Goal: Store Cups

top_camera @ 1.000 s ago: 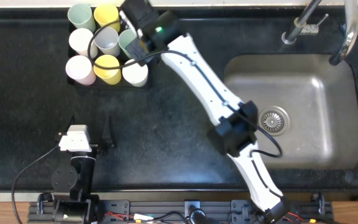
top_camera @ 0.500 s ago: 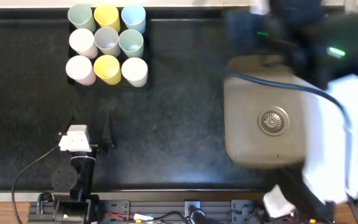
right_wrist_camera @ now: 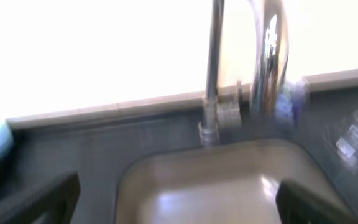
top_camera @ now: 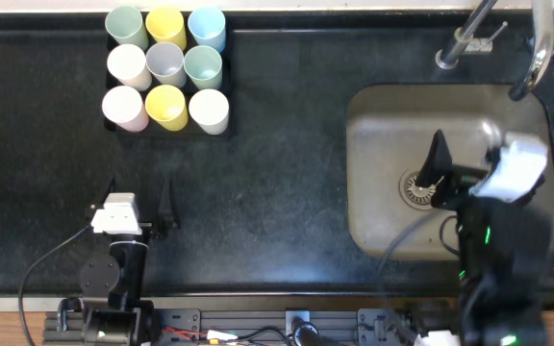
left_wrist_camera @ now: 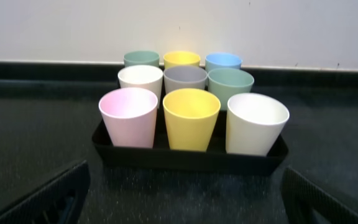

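Several pastel cups stand upright in a black tray [top_camera: 167, 135] at the counter's back left, among them a blue cup [top_camera: 206, 24] in the back right corner and a pink cup [top_camera: 123, 108] at the front left. The left wrist view shows the same tray [left_wrist_camera: 185, 159] straight ahead, with the blue cup [left_wrist_camera: 223, 61] at its rear. My left gripper [top_camera: 138, 197] rests open on the counter, well in front of the tray, with nothing between its fingers [left_wrist_camera: 42, 199]. My right gripper [top_camera: 469, 165] hangs open and empty over the sink [top_camera: 508, 226].
A steel sink basin with a drain [top_camera: 421, 187] takes up the right side. A faucet [top_camera: 474, 29] rises at the sink's back edge, and the right wrist view shows this faucet [right_wrist_camera: 215, 93] ahead. Dark counter [top_camera: 277, 192] lies between the tray and the sink.
My right arm left the tray's back right corner, swung right and drew back over the sink. The blue cup now stands uncovered in that corner. The left arm kept still.
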Controlling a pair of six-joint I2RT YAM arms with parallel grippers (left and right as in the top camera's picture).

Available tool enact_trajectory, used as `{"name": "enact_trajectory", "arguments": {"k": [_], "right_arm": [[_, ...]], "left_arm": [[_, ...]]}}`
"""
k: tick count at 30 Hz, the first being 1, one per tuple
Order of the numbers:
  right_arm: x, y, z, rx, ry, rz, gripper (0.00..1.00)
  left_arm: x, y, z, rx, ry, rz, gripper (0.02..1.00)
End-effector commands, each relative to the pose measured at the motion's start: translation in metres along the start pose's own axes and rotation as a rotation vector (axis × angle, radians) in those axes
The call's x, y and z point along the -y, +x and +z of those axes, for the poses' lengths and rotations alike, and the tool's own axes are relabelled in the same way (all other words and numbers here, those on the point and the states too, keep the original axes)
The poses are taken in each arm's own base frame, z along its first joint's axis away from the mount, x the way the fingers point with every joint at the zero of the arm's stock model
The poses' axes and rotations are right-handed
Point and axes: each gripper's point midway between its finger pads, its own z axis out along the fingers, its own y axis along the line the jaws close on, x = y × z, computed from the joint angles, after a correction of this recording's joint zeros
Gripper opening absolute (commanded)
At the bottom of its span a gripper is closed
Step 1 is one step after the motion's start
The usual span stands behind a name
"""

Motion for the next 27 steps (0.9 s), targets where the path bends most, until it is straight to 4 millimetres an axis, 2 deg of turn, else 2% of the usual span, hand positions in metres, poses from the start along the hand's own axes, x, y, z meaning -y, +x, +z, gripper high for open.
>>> {"name": "enact_trajectory", "arguments": {"k": [1,3,7,22,26,27], "right_arm": [[0.004,0.006,-0.011,0.308,-0.003,-0.147,0.998],[0.005,0.014,-0.013,0.362,-0.002,-0.149,0.998],[0.008,0.038,-0.010,0.350,-0.002,-0.151,0.998],[0.014,0.140,0.028,0.151,0.002,-0.196,0.996],[0.016,0.163,0.032,0.112,0.003,-0.204,0.998],[0.015,0.159,0.031,0.128,-0.003,-0.200,0.998]], "left_arm": [[-0.001,0.000,0.000,0.004,-0.003,0.020,0.998],[-0.001,0.000,0.000,0.004,-0.003,0.019,0.998],[-0.001,0.000,0.000,0.004,-0.003,0.019,0.998],[-0.001,0.000,0.000,0.004,-0.003,0.019,0.998],[-0.001,0.000,0.000,0.004,-0.003,0.019,0.998],[-0.001,0.000,0.000,0.004,-0.003,0.019,0.998]]}}
